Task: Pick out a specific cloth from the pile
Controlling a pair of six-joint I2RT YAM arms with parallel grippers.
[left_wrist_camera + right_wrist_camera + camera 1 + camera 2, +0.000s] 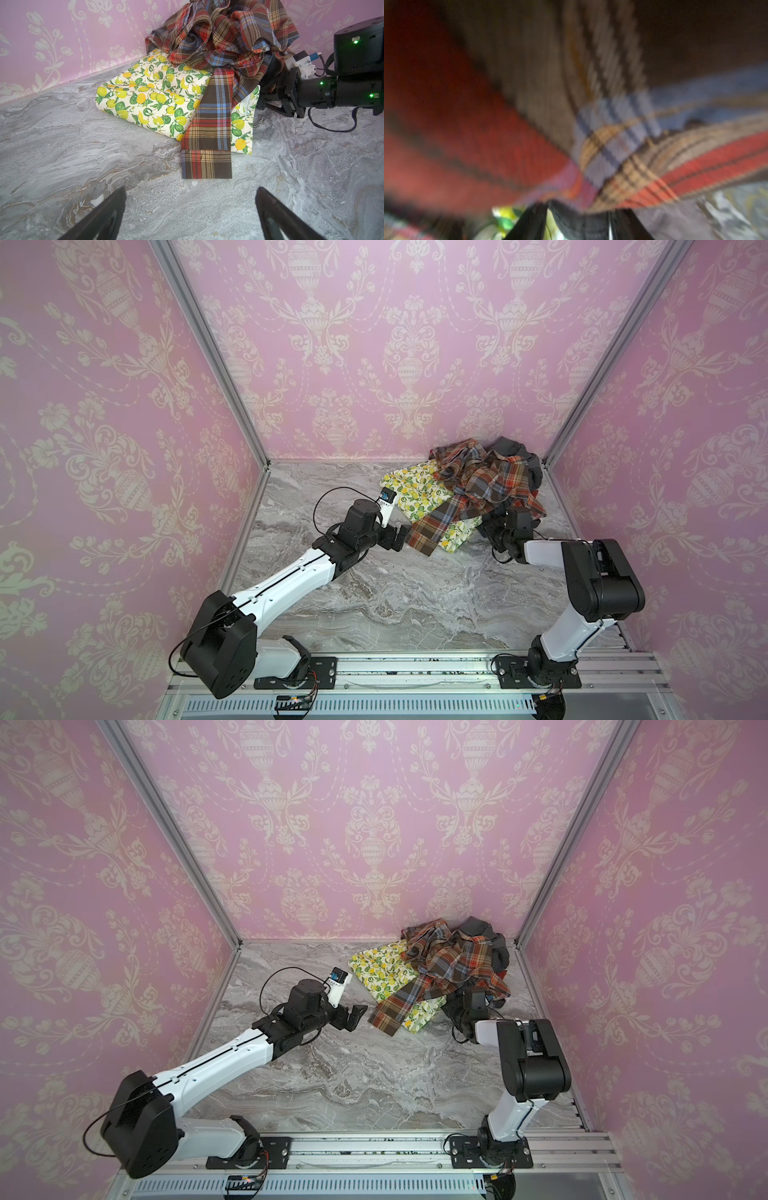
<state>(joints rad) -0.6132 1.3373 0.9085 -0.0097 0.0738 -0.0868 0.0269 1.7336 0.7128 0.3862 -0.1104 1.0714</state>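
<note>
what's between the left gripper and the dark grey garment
In both top views: the lemon-print cloth and the plaid shirt draped over it; the dark grey garment shows behind them.

Matt grey cloth (pixel 519 454), marble-look tabletop (pixel 374 597)

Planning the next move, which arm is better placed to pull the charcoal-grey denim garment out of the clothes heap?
Right. The right tool is under the orange-brown plaid shirt with the charcoal-grey denim garment apparently between its fingers. The left tool hangs open over grey marble tabletop, apart from it.
</note>
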